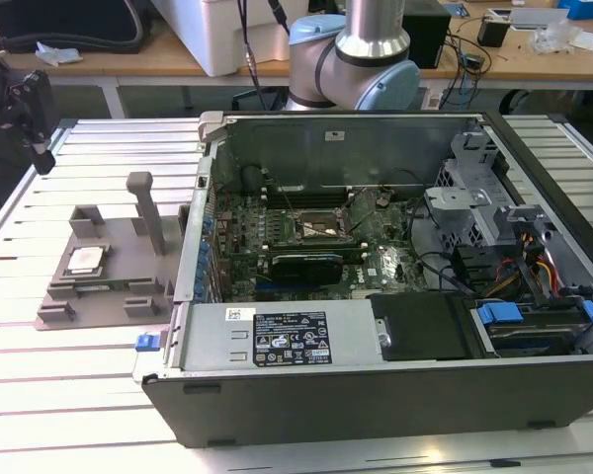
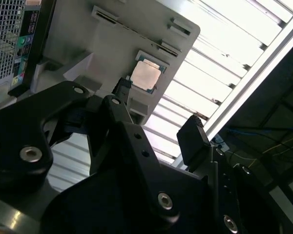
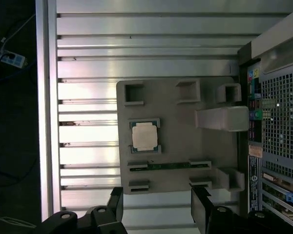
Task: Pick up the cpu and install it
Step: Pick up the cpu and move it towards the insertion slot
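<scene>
Exterior view: a slatted metal table (image 1: 79, 395) carries an open computer case (image 1: 376, 395) lying on its side, with the motherboard (image 1: 277, 212) exposed inside. The robot arm (image 1: 361, 49) rises behind the case. At the exterior view's left, just beside the case, a grey fixture block (image 1: 119, 242) lies flat on the slats. The cpu (image 1: 85, 260) lies in a shallow square recess of this block, metal top upward, outside the case and well apart from the motherboard.

First wrist view: the gripper (image 3: 157, 207) hangs above the near edge of the fixture block (image 3: 185, 146). Its two black fingers (image 3: 116, 207) stand wide apart, holding nothing and touching nothing. The cpu (image 3: 145, 136) lies flat in its recess beyond the fingertips.

Second wrist view: the same spread gripper (image 2: 155, 103) appears obliquely, with the cpu (image 2: 146, 76) beyond the gap between the fingers and clear of both.
</scene>
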Available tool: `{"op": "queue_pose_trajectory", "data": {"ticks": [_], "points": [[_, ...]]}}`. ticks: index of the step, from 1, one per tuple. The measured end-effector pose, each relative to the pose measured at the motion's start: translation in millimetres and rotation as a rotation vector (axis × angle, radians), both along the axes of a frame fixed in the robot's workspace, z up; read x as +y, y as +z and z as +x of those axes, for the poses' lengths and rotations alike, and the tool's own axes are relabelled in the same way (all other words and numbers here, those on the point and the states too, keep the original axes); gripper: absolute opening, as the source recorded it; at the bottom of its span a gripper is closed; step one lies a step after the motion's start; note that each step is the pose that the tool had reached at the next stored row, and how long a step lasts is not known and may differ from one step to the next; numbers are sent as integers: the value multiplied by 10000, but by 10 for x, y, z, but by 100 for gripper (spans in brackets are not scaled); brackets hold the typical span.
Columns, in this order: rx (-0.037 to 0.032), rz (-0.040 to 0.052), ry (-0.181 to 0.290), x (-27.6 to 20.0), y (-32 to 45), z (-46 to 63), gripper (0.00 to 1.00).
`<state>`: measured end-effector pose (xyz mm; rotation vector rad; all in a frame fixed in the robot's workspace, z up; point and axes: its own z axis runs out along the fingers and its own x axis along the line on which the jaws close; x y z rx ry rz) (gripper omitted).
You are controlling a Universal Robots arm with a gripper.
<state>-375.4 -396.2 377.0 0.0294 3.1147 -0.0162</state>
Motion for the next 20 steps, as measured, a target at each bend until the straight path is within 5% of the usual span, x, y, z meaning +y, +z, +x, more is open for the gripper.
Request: {"op": "queue_pose_trajectory", "data": {"ticks": [20], "points": [[1, 0, 0, 8, -267, 0, 66]]}}
